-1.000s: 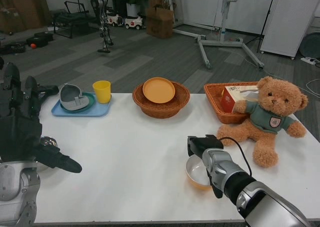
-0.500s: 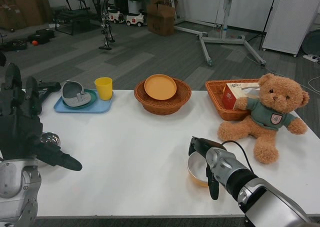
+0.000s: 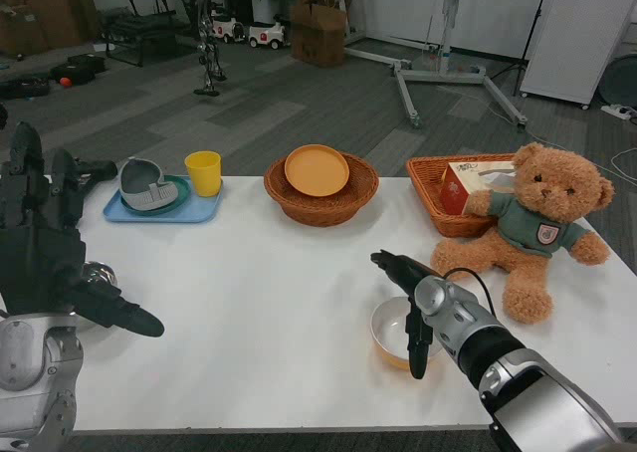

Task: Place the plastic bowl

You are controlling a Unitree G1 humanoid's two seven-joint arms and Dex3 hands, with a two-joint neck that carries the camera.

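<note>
The plastic bowl (image 3: 396, 333) sits upright on the white worktop (image 3: 279, 303), near the front edge and just left of the teddy bear (image 3: 532, 228); a second ago the right hand (image 3: 410, 308) was closed over its rim, and now the fingers have spread, one pointing forward past the far rim and one hanging down across the near rim; whether any finger touches the bowl I cannot tell; the bowl looks released, so the placing seems all but done and the hand need only lift clear; the left hand (image 3: 45, 248) waits at the left edge, fingers spread, holding nothing.
</note>
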